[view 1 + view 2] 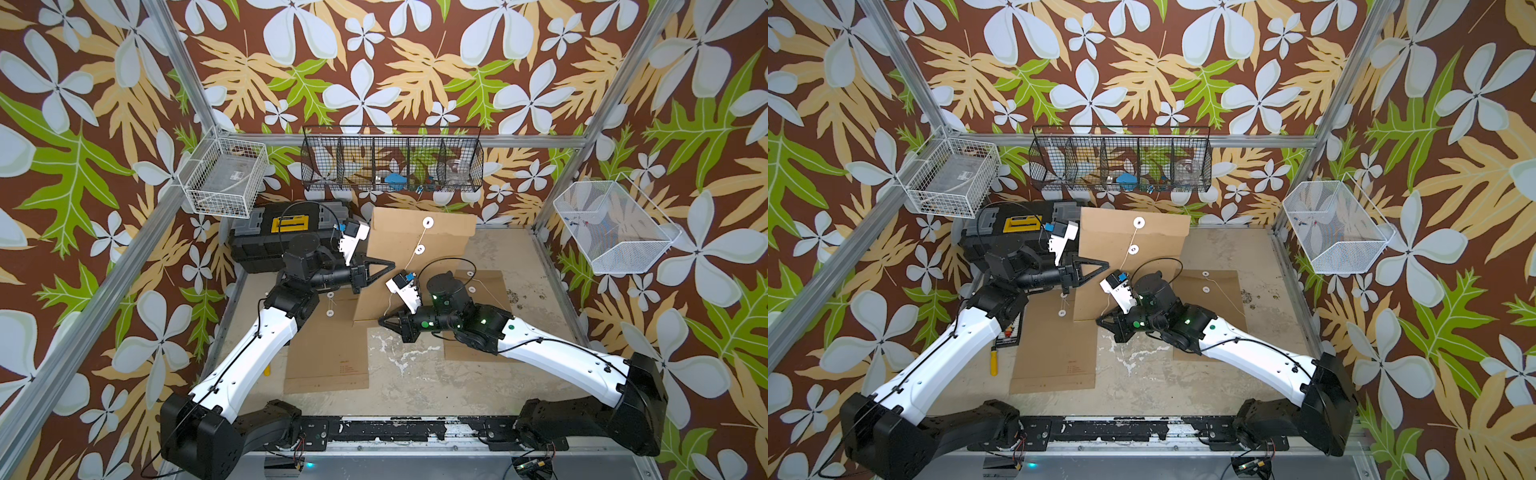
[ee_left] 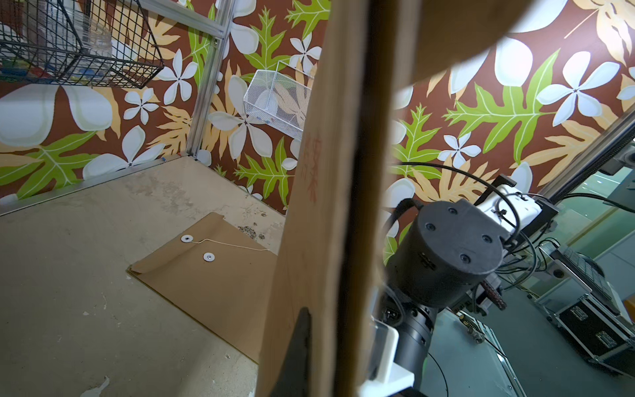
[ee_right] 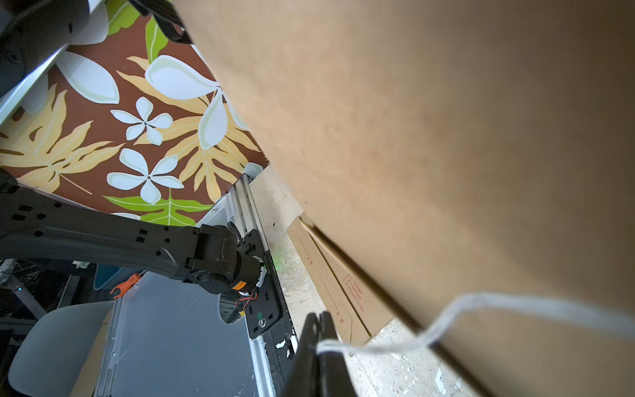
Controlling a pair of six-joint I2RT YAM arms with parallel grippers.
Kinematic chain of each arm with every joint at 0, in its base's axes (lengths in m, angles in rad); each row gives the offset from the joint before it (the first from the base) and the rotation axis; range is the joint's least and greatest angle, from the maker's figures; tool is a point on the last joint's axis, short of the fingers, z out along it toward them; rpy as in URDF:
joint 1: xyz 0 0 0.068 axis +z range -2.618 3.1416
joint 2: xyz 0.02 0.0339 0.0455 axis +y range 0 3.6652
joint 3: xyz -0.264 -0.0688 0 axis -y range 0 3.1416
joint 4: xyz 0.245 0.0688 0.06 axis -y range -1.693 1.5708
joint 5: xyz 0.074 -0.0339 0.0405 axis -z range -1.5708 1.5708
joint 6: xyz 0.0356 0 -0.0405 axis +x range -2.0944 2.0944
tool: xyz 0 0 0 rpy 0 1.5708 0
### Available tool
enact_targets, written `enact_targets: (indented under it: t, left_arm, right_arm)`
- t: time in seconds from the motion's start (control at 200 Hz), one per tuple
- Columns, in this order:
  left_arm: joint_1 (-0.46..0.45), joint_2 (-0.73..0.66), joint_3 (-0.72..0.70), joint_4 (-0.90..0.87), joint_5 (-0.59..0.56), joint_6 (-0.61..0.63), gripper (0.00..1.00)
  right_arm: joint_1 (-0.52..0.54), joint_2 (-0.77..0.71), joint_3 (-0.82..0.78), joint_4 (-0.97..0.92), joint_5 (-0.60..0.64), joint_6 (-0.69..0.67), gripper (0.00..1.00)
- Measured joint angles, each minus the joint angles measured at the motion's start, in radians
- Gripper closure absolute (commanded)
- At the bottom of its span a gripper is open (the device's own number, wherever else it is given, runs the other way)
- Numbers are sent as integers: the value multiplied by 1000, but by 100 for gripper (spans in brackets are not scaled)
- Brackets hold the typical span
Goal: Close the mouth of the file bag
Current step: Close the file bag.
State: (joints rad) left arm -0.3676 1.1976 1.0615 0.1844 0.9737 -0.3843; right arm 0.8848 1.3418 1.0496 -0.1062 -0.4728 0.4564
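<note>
Both arms rise from black shoulder housings at either end of the base rail (image 1: 382,432). Left arm (image 1: 249,357) and right arm (image 1: 557,353) have white shell links with dark screw holes and a black cable clipped along each. Past the shells, away from the rail: black cylindrical motors, green lights (image 1: 424,324) on the right arm only, white wrist cameras (image 1: 353,243) with blue plugs, and black triangular fingers (image 1: 390,264).
</note>
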Motion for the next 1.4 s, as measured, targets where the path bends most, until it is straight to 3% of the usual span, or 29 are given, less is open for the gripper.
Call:
enact_targets:
  t: [0.225,0.49,0.876,1.251,1.401]
  left_arm:
    - [-1,-5,0,-4,-13,2,100]
    - [-2,18,-30,16,-85,-89,100]
    - [-2,2,-41,76,-104,-137,100]
    - [-2,-23,-71,175,-21,-201,100]
    - [-2,-23,-74,184,2,-209,100]
  right_arm:
    - [-2,-59,-15,-43,32,0,100]
    - [-3,-78,-61,1,21,30,100]
    - [-33,-85,-214,416,-247,380,100]
    - [-31,-23,-164,559,-364,478,100]
    - [15,6,-120,583,-397,483,100]
